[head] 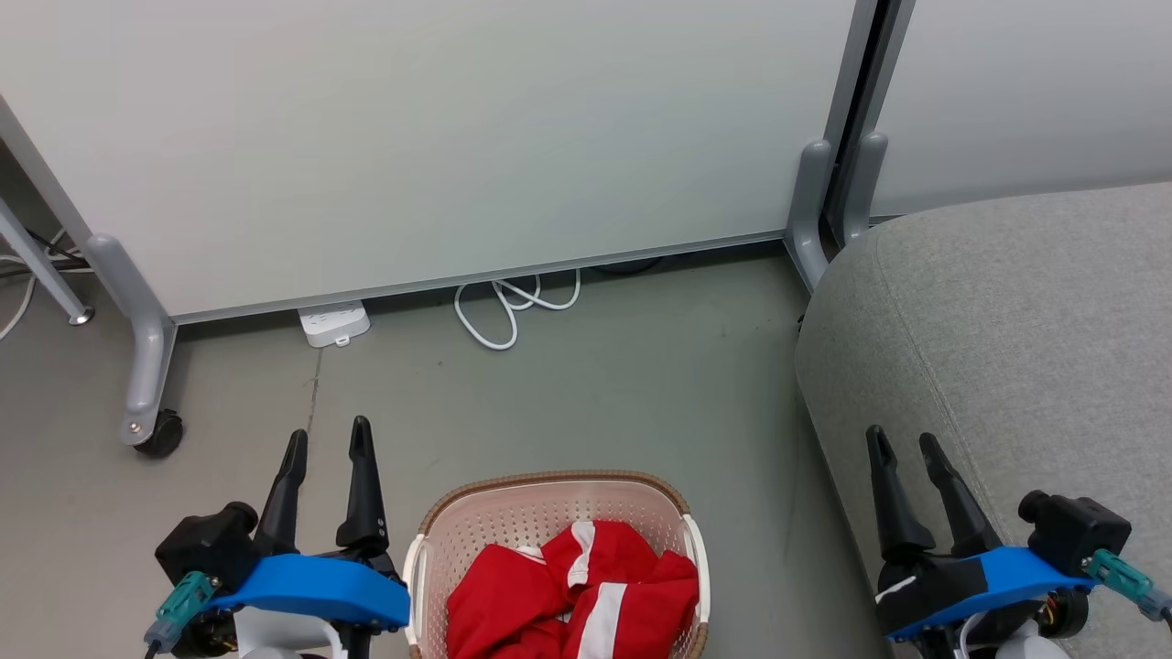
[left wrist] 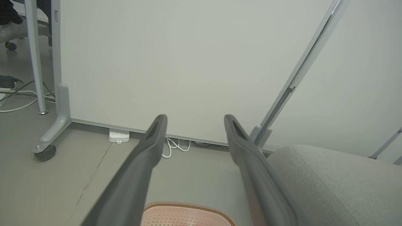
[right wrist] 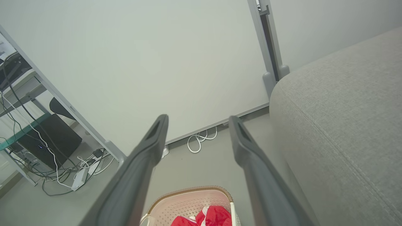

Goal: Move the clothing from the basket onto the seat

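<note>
At six o'clock, crumpled red, white-striped fabric clothing [head: 572, 595] lies inside the oval cream plastic basket [head: 549, 478]. The left claw [head: 328, 435] at eight o'clock and right claw [head: 902, 437] at four gape wide, empty. The light grey upholstered seat [head: 1025, 320] spreads at three o'clock.

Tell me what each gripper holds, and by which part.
Nothing. The left gripper and right gripper are open and empty; the clothing lies in the basket.
</note>
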You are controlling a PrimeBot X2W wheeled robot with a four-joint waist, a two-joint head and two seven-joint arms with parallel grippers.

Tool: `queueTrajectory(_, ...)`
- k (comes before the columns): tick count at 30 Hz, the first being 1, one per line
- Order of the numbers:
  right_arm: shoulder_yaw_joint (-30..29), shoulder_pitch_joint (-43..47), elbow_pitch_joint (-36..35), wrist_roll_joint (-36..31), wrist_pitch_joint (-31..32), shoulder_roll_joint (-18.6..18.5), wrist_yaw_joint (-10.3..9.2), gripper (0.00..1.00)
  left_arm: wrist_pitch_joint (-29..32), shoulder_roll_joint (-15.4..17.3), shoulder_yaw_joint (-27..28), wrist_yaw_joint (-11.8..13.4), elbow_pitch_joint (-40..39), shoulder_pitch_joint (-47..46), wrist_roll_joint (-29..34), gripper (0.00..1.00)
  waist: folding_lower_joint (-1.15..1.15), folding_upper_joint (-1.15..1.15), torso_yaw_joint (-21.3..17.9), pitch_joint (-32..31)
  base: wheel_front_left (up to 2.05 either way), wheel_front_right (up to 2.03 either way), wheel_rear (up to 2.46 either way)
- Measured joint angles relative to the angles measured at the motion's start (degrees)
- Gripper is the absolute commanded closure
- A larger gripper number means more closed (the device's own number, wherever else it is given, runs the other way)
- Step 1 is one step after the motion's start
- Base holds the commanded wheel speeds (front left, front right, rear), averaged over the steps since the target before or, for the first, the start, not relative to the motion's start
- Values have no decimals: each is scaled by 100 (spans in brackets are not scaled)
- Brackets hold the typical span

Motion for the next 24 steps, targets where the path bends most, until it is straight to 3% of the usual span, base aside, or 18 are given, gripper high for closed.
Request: queueTrajectory(24,69,-42,162,-1260,-299,-10,2,0,-299,12,-196,52,83,0,1239,0,0,0,21,0,0,0,0)
